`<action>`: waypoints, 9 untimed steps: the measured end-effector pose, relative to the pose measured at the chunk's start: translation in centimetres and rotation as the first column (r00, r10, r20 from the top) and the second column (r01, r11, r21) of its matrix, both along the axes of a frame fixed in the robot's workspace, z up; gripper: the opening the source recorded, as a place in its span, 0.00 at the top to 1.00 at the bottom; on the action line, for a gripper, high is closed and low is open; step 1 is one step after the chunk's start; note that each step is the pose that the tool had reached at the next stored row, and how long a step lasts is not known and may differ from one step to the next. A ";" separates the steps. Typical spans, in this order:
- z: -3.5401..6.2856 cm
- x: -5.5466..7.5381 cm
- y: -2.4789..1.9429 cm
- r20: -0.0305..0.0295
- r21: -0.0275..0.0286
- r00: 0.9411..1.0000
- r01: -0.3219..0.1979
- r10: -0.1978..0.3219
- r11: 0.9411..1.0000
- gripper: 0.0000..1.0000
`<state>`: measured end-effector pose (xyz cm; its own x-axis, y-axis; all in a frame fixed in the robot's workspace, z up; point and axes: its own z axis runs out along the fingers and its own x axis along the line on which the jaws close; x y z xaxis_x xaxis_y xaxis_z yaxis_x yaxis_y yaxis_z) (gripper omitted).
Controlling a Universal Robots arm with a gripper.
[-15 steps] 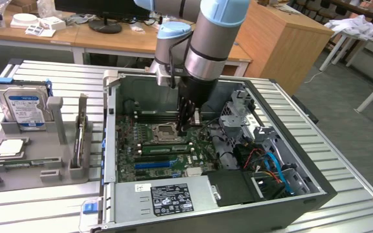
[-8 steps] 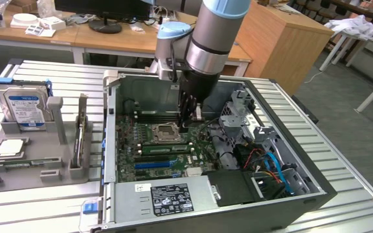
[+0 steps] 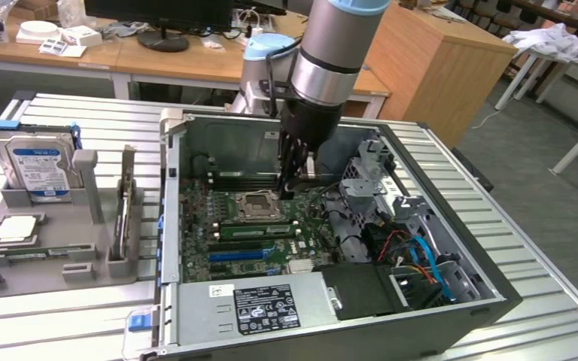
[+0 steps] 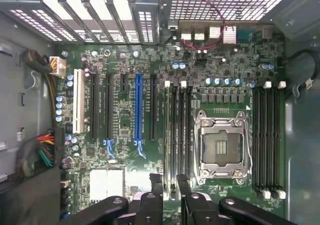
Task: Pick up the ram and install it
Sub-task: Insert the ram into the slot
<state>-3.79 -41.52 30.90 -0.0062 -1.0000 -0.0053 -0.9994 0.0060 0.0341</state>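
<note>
Looks like pick step done: hovering with gripper (image 4: pixel 169 182) jaws apart, empty, over memory slots (image 4: pixel 175 135), ram (image 3: pixel 126 207) seemingly on edge in motherboard slot; needed square pinch across thin board.

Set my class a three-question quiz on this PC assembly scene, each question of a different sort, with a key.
1. True or false: the gripper is down inside the computer case.
2. Multiple choice: the hard drive stands A) in the grey holder beside the case, B) on the floor, C) inside the case.
3. Fill in: the motherboard's expansion slots are black, white and ___.
Key: 1 true; 2 A; 3 blue.
</note>
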 end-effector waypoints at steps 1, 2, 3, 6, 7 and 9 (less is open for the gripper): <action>0.11 0.0 0.00 0.000 0.000 1.000 0.000 0.000 1.000 0.75; 0.25 0.0 0.00 0.000 0.000 1.000 0.000 0.000 1.000 0.75; 0.36 0.0 0.00 0.000 0.000 1.000 0.000 0.000 1.000 0.75; 0.61 0.0 0.00 0.000 0.000 1.000 0.000 0.000 1.000 0.75; 0.70 0.0 0.00 0.000 0.000 1.000 0.000 0.000 1.000 0.75; 0.78 0.0 0.00 0.000 0.000 1.000 0.000 0.000 1.000 0.75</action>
